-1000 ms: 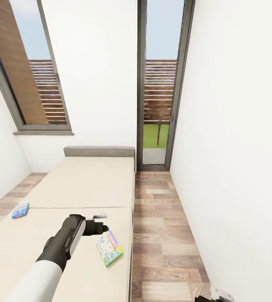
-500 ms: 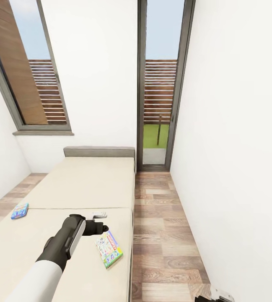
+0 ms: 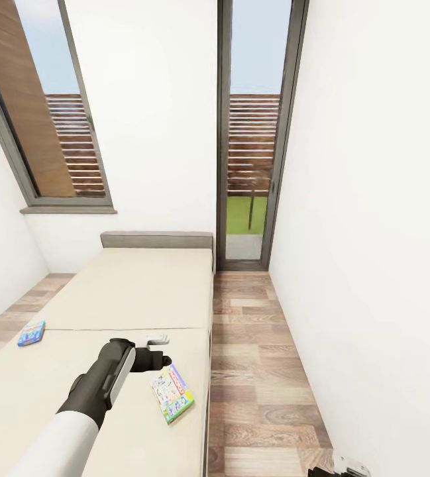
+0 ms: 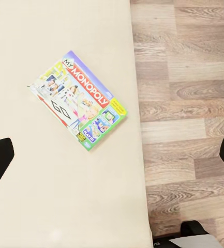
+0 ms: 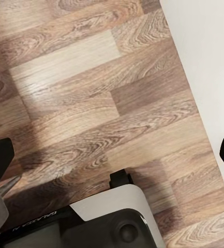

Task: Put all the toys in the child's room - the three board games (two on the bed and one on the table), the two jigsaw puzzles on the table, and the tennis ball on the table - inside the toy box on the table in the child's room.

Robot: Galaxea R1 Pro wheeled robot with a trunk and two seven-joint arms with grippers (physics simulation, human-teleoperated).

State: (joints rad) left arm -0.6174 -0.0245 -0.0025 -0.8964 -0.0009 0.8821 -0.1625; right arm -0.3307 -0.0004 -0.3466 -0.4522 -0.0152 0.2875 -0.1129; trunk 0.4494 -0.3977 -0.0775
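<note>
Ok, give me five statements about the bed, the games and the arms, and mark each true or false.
1. Two board games lie on the bed. True: the Monopoly box and the small blue box.
2. The Monopoly box lies near the bed edge that borders the wood floor. True.
3. The left gripper is shut on the Monopoly box. False: its fingers are spread wide and the box lies flat on the mattress, apart from them.
4. The small blue box sits right beside the Monopoly box. False: it lies far off, near the opposite edge of the bed.
5. The right gripper hangs over the mattress. False: its wrist view shows wood floor and white wall below it.
</note>
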